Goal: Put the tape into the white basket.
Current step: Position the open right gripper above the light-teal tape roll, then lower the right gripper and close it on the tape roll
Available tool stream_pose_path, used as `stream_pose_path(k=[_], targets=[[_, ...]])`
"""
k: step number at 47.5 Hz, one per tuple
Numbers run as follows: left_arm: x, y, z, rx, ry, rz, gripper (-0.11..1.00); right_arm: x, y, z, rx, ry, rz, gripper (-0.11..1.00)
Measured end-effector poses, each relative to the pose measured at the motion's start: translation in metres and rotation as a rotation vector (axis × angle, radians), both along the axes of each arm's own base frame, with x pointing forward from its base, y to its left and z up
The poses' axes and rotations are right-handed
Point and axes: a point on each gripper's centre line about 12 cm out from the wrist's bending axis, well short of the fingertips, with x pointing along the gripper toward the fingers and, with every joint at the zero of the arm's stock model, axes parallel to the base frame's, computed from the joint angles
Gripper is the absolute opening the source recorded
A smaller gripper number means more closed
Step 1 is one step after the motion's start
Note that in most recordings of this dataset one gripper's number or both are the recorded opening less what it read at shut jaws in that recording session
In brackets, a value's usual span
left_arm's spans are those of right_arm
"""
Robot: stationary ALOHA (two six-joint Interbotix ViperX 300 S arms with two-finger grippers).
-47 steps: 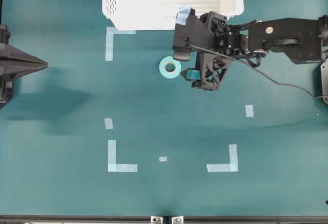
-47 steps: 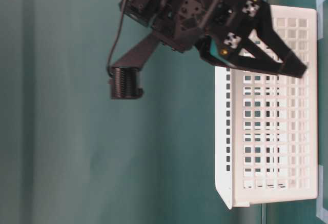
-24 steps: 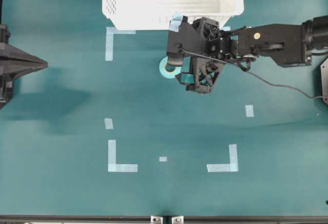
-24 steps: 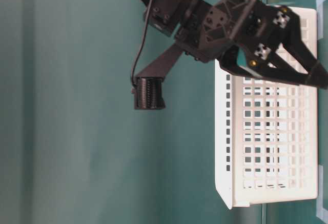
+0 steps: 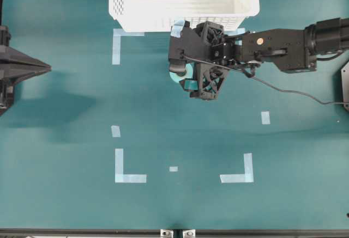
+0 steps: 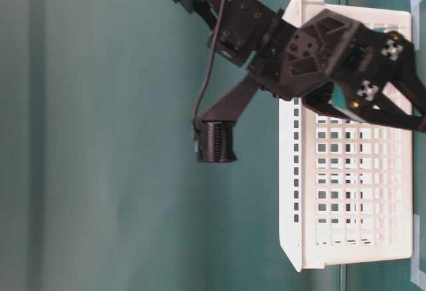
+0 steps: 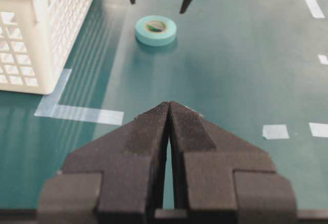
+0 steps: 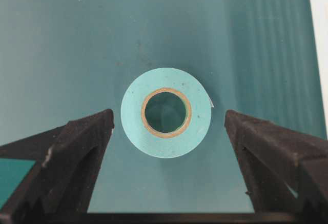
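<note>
On the teal table [image 5: 65,140], tape [image 8: 166,112] lying flat outside the white basket [image 5: 122,9], ungrasped between the right gripper [image 8: 169,126]'s wide-spread fingers [image 8: 82,137]; pickup and drop remaining.

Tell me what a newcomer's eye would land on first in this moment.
First, the right gripper, jaws wide open, poised directly over the tape, which lies flat on the green table between them, untouched. Next, the white basket at the table's far edge, just beyond the tape. The left gripper sits shut at the left side, away from the action.
</note>
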Motion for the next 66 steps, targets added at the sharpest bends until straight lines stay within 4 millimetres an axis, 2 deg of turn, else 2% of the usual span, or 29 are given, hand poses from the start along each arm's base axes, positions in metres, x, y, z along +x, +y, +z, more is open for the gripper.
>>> stream_pose_path(k=[66], targets=[[0.000, 0.001, 0.000, 0.000, 0.002, 0.005, -0.11, 0.006, 0.002, -0.031, 0.009, 0.033, 0.003, 1.00]])
